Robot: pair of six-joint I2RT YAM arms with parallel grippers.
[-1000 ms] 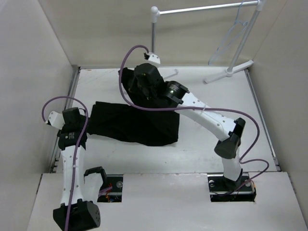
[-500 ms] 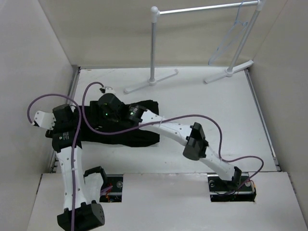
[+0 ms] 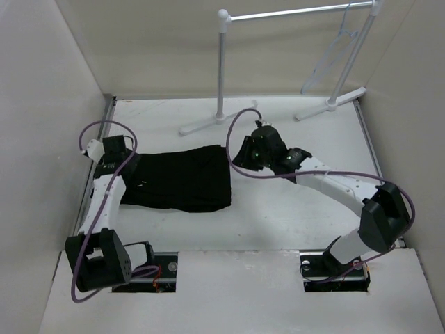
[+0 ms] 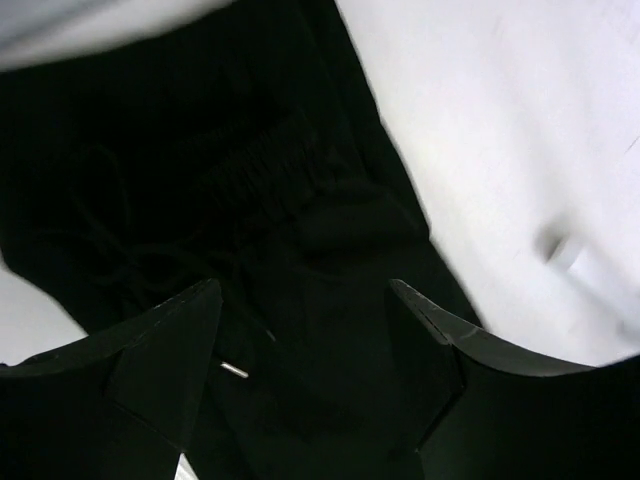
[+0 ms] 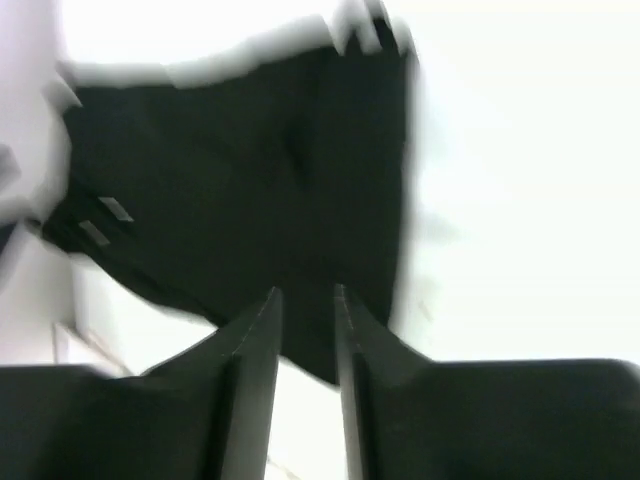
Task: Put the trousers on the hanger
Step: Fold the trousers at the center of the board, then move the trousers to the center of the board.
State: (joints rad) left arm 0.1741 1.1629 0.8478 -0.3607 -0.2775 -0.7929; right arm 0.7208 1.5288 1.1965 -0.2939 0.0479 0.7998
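Top external view: right end effector (image 3: 237, 158) has withdrawn from the trousers (image 3: 182, 184), nearly pressed together, empty; left end effector (image 4: 303, 290) spread over waistband (image 4: 262, 185).

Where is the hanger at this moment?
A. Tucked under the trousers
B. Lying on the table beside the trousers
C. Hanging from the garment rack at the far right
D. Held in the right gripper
C: the hanger hangs by its hook from the garment rack at the far right, well apart from the trousers lying on the table.
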